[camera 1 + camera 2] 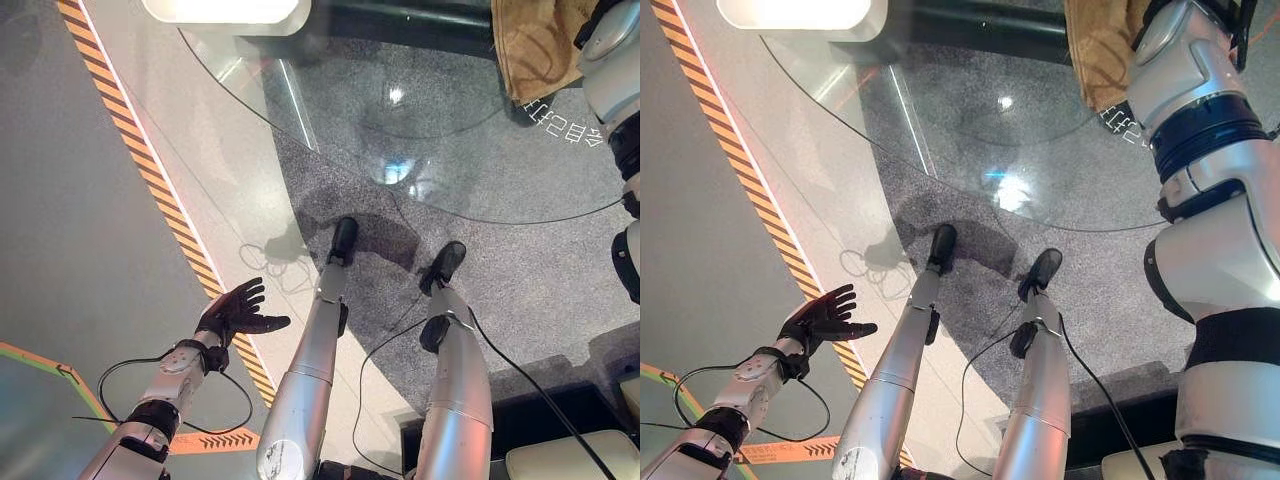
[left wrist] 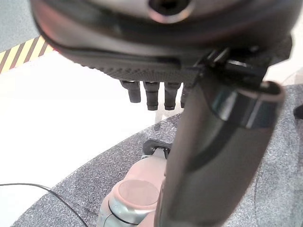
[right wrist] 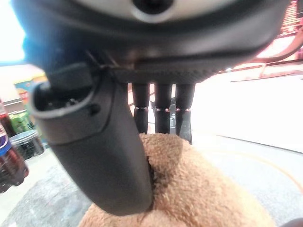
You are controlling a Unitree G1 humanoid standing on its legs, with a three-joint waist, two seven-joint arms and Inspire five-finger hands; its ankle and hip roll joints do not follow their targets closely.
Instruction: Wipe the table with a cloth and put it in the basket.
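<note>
The tan, fluffy terry cloth (image 1: 540, 45) lay on the round clear-glass worktop (image 1: 330, 110), at its far right edge as the robot faced it. The right hand (image 3: 163, 106) was on top of it: in the right wrist view the fingers (image 3: 163, 113) reached down onto the pile with the thumb laid alongside, but whether they pinched the fabric or merely pressed it I could not tell. The left hand (image 1: 238, 312) hung well off to the left over the grey floor, near a yellow-and-black hazard stripe (image 1: 140, 150), fingers spread and holding nothing.

No basket was in sight from where I stood, so my guess was that wiping had barely begun or was under way. The trouble I foresaw lay in the glass: smooth and slick, it would let the cloth bunch and slide out from under a loose hand, or skate off the near rim onto the carpet. Beyond the cloth in the right wrist view stood some bottles and cans (image 3: 16, 137); a wide sweep that way might knock them
</note>
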